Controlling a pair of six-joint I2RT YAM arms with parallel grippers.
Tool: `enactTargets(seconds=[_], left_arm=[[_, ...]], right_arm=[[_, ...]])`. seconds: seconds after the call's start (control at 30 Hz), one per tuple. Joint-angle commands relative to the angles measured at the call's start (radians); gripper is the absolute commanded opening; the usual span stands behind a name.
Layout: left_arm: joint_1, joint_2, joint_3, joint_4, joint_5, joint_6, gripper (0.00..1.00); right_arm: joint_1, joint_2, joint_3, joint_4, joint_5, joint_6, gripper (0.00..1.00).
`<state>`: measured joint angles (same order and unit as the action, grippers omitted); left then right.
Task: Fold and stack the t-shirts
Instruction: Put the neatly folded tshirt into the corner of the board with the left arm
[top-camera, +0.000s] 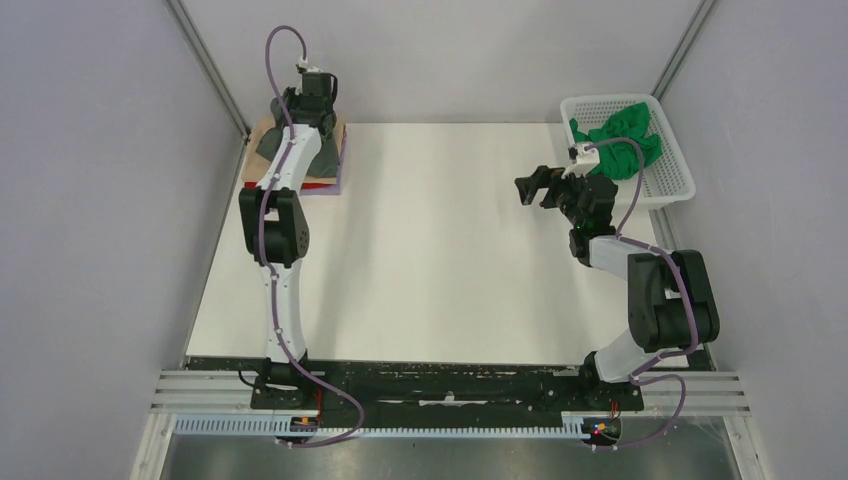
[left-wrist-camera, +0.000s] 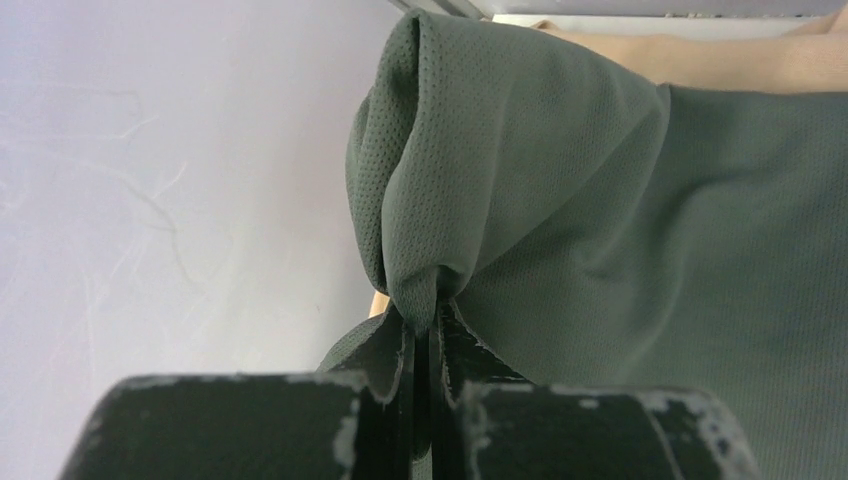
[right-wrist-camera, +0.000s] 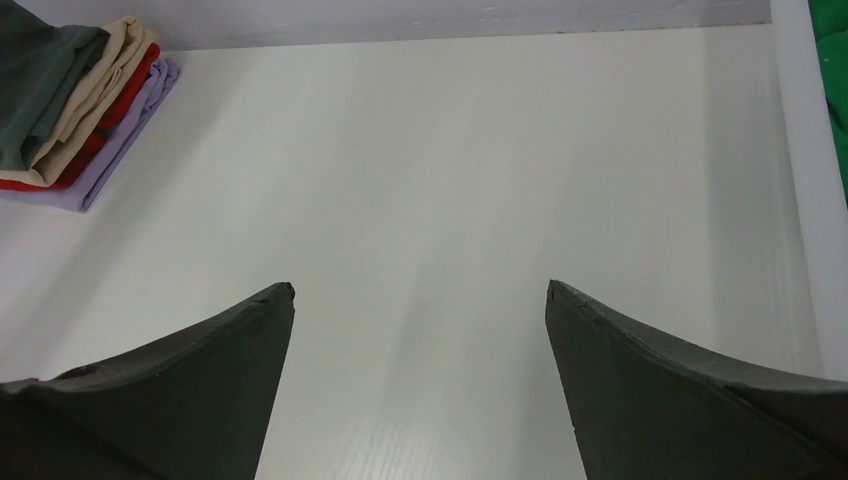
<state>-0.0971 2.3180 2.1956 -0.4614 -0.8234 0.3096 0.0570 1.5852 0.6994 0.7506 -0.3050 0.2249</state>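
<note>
A stack of folded t-shirts lies at the table's far left corner: dark grey on top, then tan, red and pale lilac. My left gripper is shut on a bunched fold of the dark grey t-shirt on top of the stack, with tan cloth showing behind. The bright green t-shirt lies crumpled in the white basket. My right gripper is open and empty above the table, left of the basket.
The white mesh basket stands at the far right of the white table. Grey walls close in on both sides and at the back. The basket's white rim shows at the right in the right wrist view.
</note>
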Motion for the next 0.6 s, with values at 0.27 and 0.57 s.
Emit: enactTargets(seconds=[0.27,0.57], left_arm=[[0.071,0.077,0.05,0.193,0.097,0.048,0.02],[0.151,0.112,0.065,0.169,0.116,-0.025,0.11]], right_arm=[[0.003,-0.005,0.073,-0.04,0.032,-0.009,0.98],[0.016,-0.004,0.085,-0.037,0.052,0.003,0.98]])
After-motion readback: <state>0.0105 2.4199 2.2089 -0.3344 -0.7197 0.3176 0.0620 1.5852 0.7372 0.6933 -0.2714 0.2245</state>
